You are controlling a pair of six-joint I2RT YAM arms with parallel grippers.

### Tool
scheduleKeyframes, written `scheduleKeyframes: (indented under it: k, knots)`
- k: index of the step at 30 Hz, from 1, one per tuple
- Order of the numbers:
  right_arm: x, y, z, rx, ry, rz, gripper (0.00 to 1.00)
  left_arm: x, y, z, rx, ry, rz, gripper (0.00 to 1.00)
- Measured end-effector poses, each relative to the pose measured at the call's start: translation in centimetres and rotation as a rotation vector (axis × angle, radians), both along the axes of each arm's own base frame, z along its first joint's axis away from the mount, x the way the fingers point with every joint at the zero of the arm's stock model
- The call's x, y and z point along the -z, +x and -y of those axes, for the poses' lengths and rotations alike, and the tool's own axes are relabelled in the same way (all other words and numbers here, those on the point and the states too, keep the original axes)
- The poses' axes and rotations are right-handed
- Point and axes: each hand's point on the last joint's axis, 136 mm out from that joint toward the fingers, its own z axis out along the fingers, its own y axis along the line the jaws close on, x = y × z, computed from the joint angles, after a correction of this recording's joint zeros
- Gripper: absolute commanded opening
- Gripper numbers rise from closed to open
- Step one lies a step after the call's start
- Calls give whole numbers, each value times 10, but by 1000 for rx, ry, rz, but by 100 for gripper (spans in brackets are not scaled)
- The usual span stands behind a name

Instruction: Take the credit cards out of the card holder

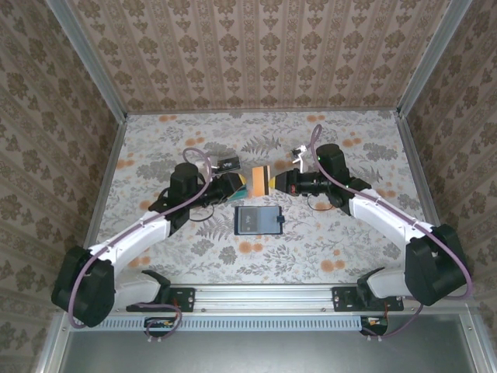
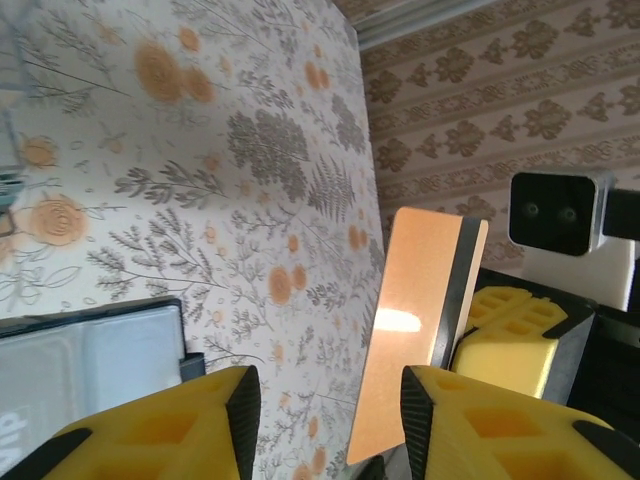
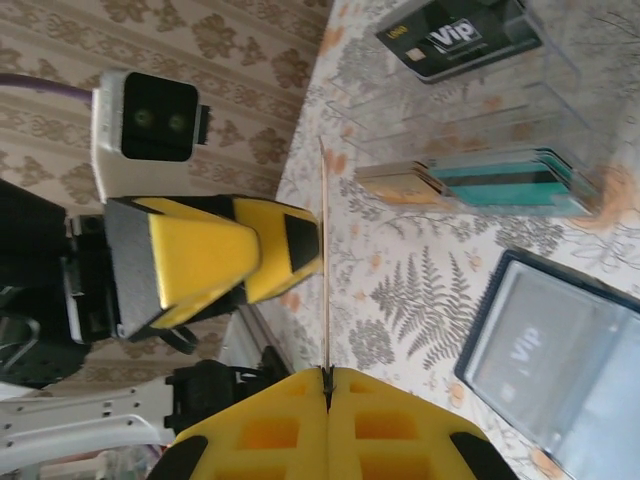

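The right gripper point(image 3: 326, 375) is clamped tight on one orange card point(image 3: 325, 260), held edge-on above the table point(image 1: 326, 233). The left gripper point(image 2: 330, 400) stands partly open and grips nothing: its two yellow fingers point(image 2: 200, 420) are both to one side of that card, one close beside it, the other apart. One card holder point(image 1: 258, 221) lies open on the table just below, with one grey Vip card point(image 3: 525, 345) showing inside. One clear tray point(image 3: 560, 110) holds one black Vip card point(image 3: 450, 40), a teal stack point(image 3: 510, 178) and one tan card point(image 3: 395, 185)
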Motion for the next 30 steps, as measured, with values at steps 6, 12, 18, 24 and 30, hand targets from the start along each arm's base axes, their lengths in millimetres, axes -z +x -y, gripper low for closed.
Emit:
scheduleKeyframes:
  k: [6,12,18,24,30]
  knots:
    - [-9,1,-7,-28,60,-4,0,-6,-1,8,41,-46,3,39]
    - [-12,0,-10,-47,83,-8,0,-14,-4,13,74,-82,15,36]
    - [1,3,-13,-54,78,-45,0,-11,-7,16,91,-87,-1,25]
    - [-2,3,-14,-69,94,-42,0,-14,-7,17,97,-94,-3,16]
    - [5,6,-13,-63,88,-60,17,-22,-6,19,104,-106,10,0]
